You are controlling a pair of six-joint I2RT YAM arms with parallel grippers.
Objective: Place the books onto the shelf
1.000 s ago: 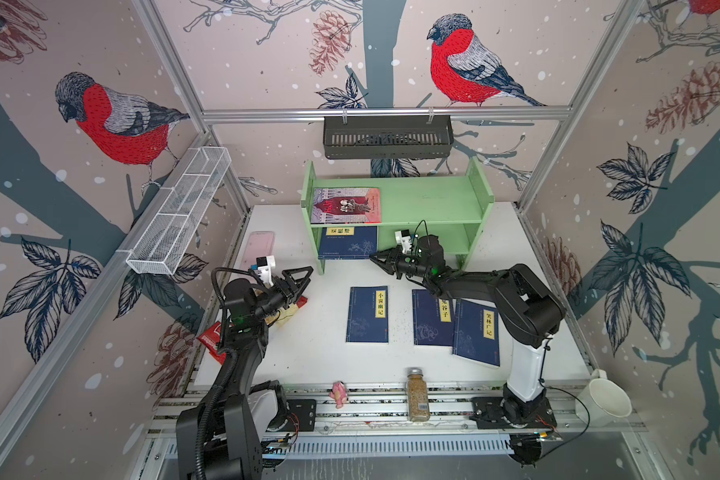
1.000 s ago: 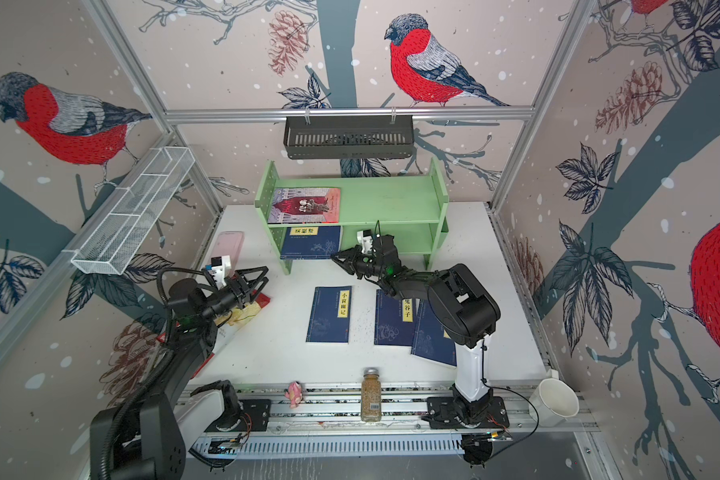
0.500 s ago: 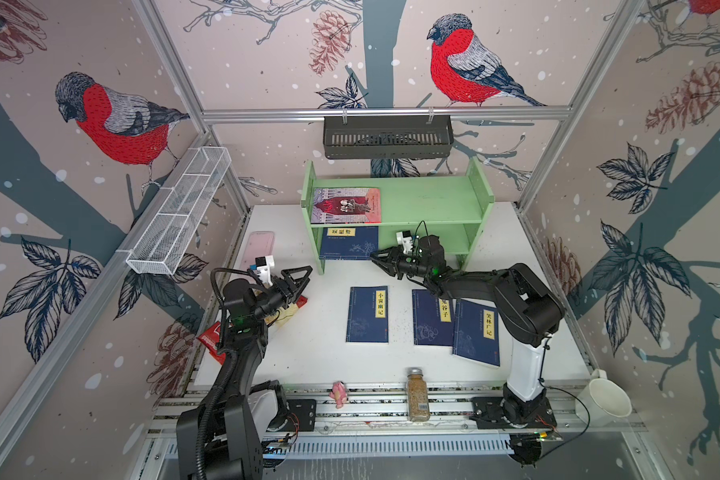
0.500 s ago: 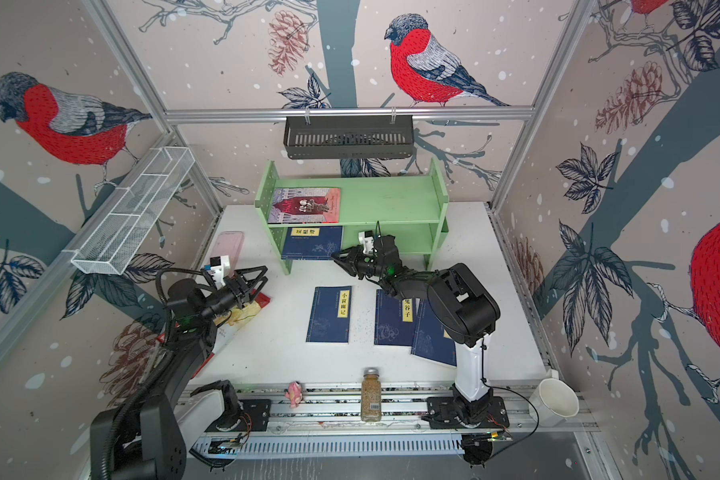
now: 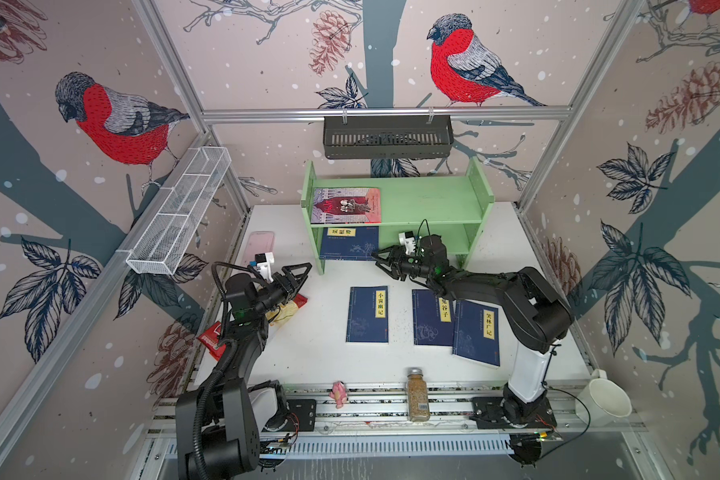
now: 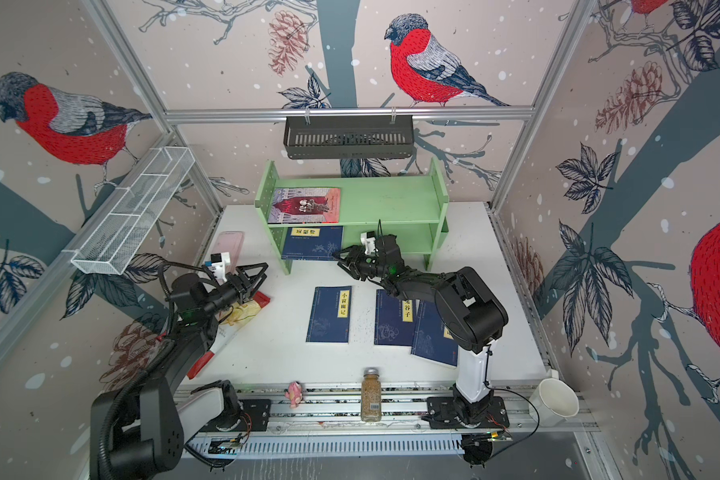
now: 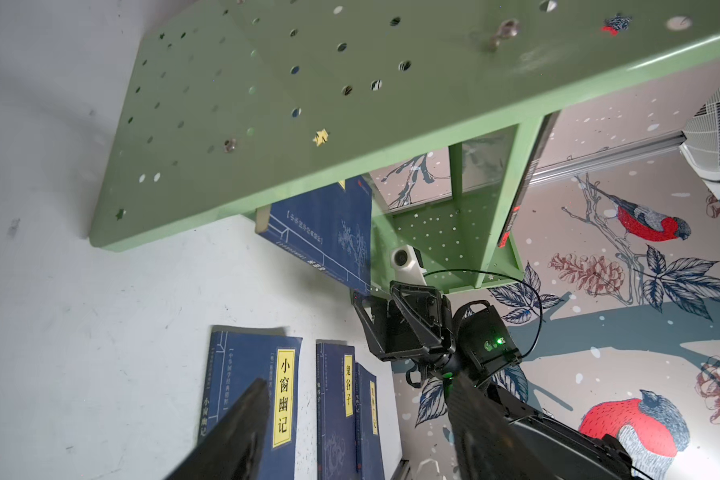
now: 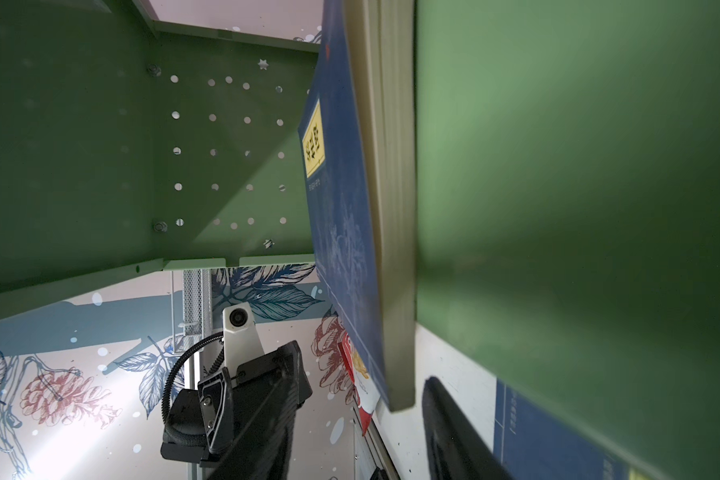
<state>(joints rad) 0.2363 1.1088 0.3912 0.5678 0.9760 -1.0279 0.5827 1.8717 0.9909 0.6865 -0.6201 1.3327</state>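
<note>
The light green shelf [image 5: 433,199] [image 6: 391,199] stands at the back. A pink-red book [image 5: 346,205] lies on its top tier. A navy book [image 5: 350,243] [image 8: 341,208] lies on the lower tier, jutting out at the front. My right gripper [image 5: 381,262] [image 8: 364,378] is open at that book's near right corner, its fingers clear of the cover. Three navy books [image 5: 368,313] [image 5: 432,318] [image 5: 476,332] lie flat on the white table, the right two overlapping. My left gripper [image 5: 298,278] [image 7: 358,419] hangs open and empty at the left, left of the shelf's side panel [image 7: 287,104].
A black slotted basket [image 5: 387,135] hangs above the shelf and a white wire basket [image 5: 179,216] hangs on the left wall. A pink slab [image 5: 258,245] and snack packets [image 5: 287,309] lie at the left. A spice jar [image 5: 417,392], a small pink figure [image 5: 339,392] and a white cup [image 5: 603,399] stand along the front.
The right gripper's jaws have opened off the navy book on the lower tier. Neither arm has moved noticeably, and the books on the table lie as before.
</note>
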